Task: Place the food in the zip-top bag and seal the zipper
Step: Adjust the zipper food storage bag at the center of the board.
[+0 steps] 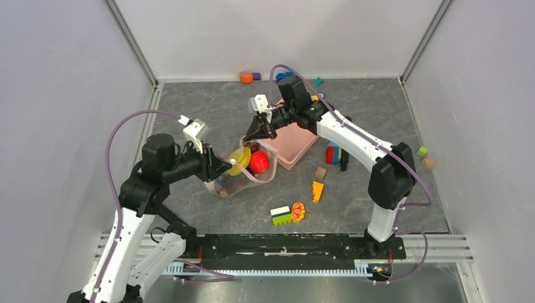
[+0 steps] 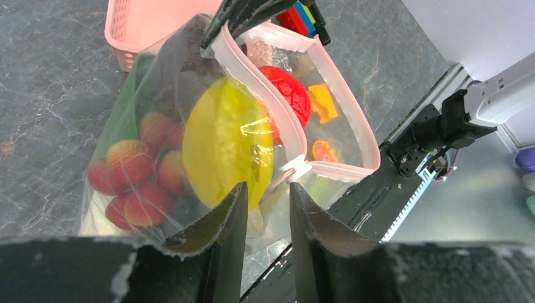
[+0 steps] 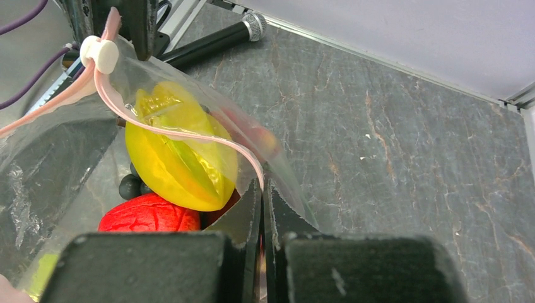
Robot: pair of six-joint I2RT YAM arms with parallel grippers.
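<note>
The zip-top bag (image 1: 230, 184) sits in the middle of the desk (image 1: 208, 113), just left of the pink basket (image 1: 296, 142), with its mouth gaping. Inside show a yellow star fruit (image 2: 224, 142), lychees (image 2: 135, 170) and a red ball-like fruit (image 2: 290, 95). The right claw (image 3: 262, 188) is pressed together, pinching the zipper (image 3: 189, 136) at the mouth's far end. The left claw (image 2: 268, 187) stands narrowly spread at the near-left end, by the white slider (image 2: 296, 167); I cannot tell whether it grips the bag.

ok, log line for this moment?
left jaws: apart at slider, grip unclear | right jaws: shut on zipper, unsealed | zip-top bag: yellow fruit, lychees inside
</note>
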